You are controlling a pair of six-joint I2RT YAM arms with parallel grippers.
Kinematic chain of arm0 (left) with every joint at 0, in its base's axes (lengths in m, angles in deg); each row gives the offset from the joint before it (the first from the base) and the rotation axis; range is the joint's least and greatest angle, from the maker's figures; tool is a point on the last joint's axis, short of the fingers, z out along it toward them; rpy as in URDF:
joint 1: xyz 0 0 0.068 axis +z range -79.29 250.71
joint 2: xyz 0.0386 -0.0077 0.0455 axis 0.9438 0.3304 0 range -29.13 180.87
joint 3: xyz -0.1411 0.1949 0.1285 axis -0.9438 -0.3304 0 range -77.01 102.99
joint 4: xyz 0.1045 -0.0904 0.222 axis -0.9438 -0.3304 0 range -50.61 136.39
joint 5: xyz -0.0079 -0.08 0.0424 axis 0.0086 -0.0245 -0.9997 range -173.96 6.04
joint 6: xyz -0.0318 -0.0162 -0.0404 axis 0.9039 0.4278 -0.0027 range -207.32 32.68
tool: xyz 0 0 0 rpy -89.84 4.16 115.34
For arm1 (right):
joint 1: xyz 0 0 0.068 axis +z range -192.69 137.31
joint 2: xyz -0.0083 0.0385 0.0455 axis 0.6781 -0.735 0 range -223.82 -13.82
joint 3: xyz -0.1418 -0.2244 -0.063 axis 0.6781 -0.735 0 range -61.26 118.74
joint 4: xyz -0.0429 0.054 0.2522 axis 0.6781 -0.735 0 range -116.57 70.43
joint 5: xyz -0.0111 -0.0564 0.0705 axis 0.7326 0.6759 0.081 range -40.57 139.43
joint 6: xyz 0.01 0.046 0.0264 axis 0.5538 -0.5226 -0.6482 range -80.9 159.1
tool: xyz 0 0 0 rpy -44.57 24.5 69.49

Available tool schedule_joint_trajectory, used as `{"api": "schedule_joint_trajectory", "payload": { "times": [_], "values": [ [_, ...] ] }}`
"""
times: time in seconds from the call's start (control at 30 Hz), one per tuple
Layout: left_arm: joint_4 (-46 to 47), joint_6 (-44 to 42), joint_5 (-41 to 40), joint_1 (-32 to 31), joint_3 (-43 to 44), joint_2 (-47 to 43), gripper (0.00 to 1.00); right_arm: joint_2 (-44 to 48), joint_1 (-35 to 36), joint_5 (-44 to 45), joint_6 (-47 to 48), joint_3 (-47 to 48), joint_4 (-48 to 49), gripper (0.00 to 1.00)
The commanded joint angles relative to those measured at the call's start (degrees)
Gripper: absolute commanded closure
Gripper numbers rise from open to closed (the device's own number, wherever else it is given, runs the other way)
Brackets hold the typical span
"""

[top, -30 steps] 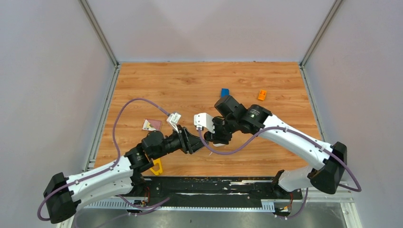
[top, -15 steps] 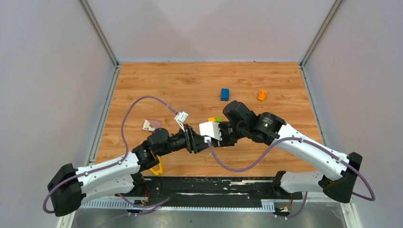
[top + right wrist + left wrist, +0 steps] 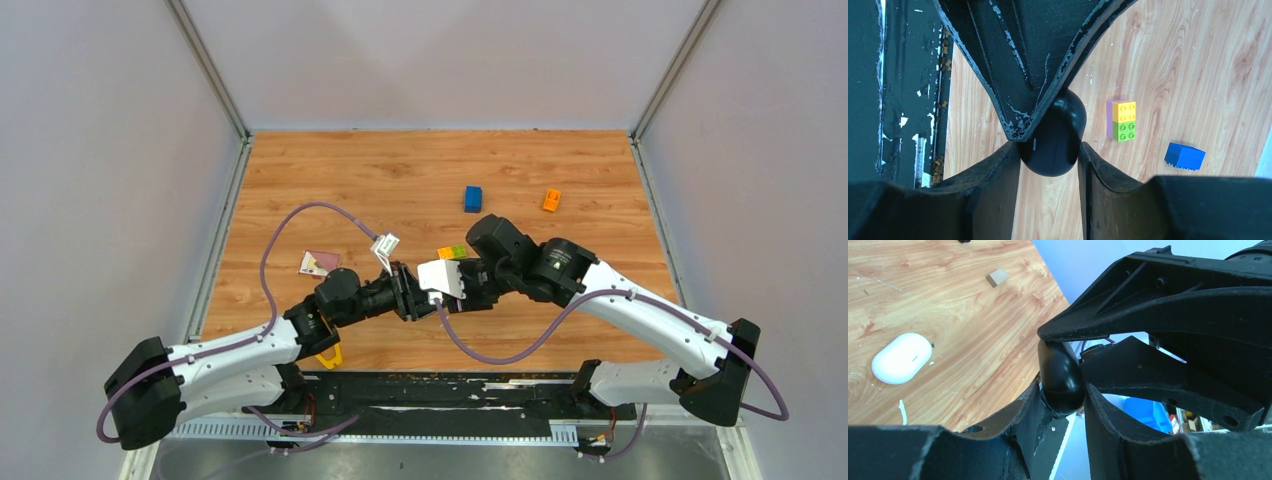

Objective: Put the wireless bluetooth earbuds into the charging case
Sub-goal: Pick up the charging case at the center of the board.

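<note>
The black charging case (image 3: pixel 1060 377) sits where the two arms meet, over the near middle of the table (image 3: pixel 973 315). The left gripper (image 3: pixel 1063 407) has its fingers clamped on either side of it, and the right gripper (image 3: pixel 1049 160) pinches it as well, from the opposite end. A white charging case (image 3: pixel 901 358) lies closed on the wood, well apart. A yellow-and-green brick (image 3: pixel 1122 120) and a blue brick (image 3: pixel 1185 155) lie beyond
</note>
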Motion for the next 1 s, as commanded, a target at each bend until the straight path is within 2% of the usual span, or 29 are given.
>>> {"api": "schedule_joint_trajectory", "payload": {
  "times": [0.0, 0.13, 0.27, 0.37, 0.43, 0.57, 0.63, 0.77, 0.87, 0.97],
  "values": [
    [3.7, 0.3, 1.0, 0.2, 2.2, 0.8, 0.56, 0.6, 0.4, -0.2, 0.8, -0.3, 1.8, 0.97],
    [5.1, 0.6, 1.6, 0.2, 2.0, 1.8, 0.59, 0.8, 0.4, 0.2, 0.7, -1.3, 2.4, 0.96],
    [6.4, 0.6, 3.0, 0.2, 1.7, 2.8, 0.69, 0.9, 0.4, 0.7, 0.5, -2.0, 3.3, 0.96],
    [6.7, -1.5, 3.5, 0.2, 1.3, 2.8, 0.81, 1.0, 0.4, 0.7, 0.3, -2.4, 3.7, 0.94],
    [6.6, -3.9, 2.9, 0.2, 0.5, 2.1, 0.88, 1.1, 0.3, 1.3, -0.9, -2.2, 3.8, 0.87],
    [12.0, -12.2, 2.5, 0.2, -3.7, -0.7, 0.95, 1.0, -2.0, -0.4, -2.0, 2.6, -1.6, 0.62],
    [16.5, -16.6, 3.7, 0.2, -6.4, -2.2, 0.97, 0.2, -5.6, -3.9, -3.6, 6.4, -5.3, 0.51],
    [18.9, -25.5, 7.7, 0.2, -7.6, -4.1, 1.00, -4.0, -16.7, -21.1, -5.2, 13.6, -14.7, 0.44],
    [19.6, -32.0, 11.0, 0.1, -7.4, -5.0, 1.00, -6.9, -25.8, -36.2, -1.9, 17.2, -21.3, 0.39],
    [19.7, -36.3, 12.4, 0.1, -6.8, -5.5, 1.00, -8.9, -27.2, -45.8, 4.7, 17.4, -27.9, 0.38]
  ]
}}
